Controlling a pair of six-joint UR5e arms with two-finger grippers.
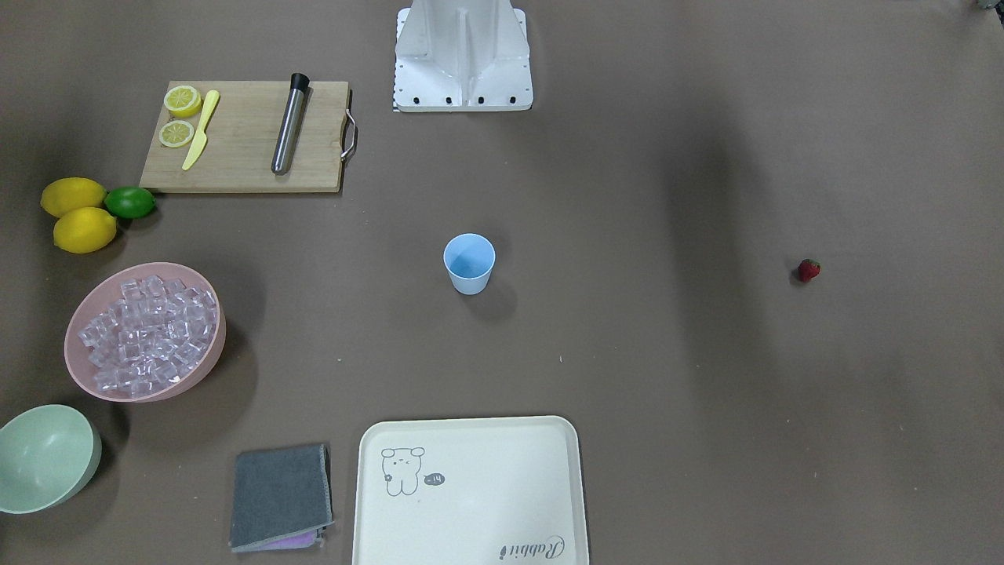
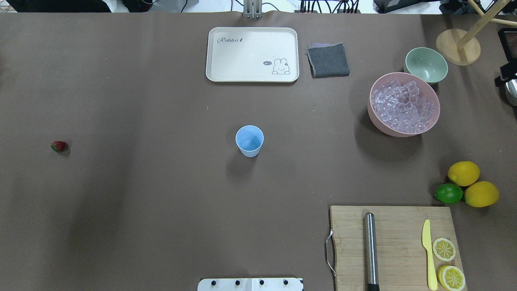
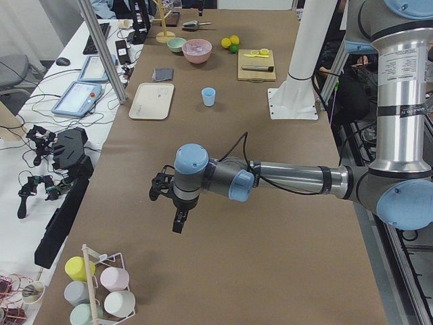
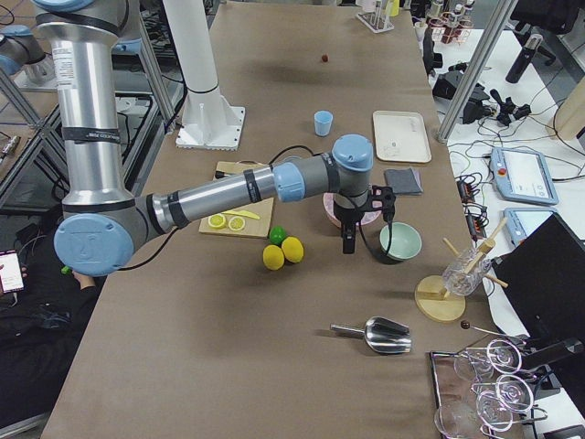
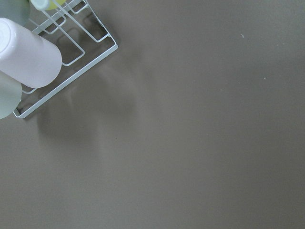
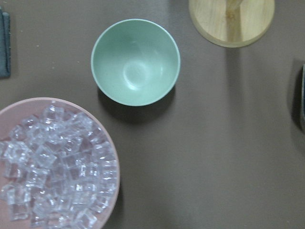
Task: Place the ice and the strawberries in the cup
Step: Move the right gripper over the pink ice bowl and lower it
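Since both grippers show only in side views, I can't tell finger state: left gripper [image 3: 178, 218] over bare table, right gripper [image 4: 347, 243] above bowls. Small light blue plastic tumbler [image 2: 249, 140] upright mid-table. Tiny red strawberry [image 2: 59, 146] on table far left, well apart from tumbler. Clear ice cubes [image 2: 404, 106] heaped in pink bowl [image 2: 381, 126], far right, beside pale green bowl [image 2: 426, 64].
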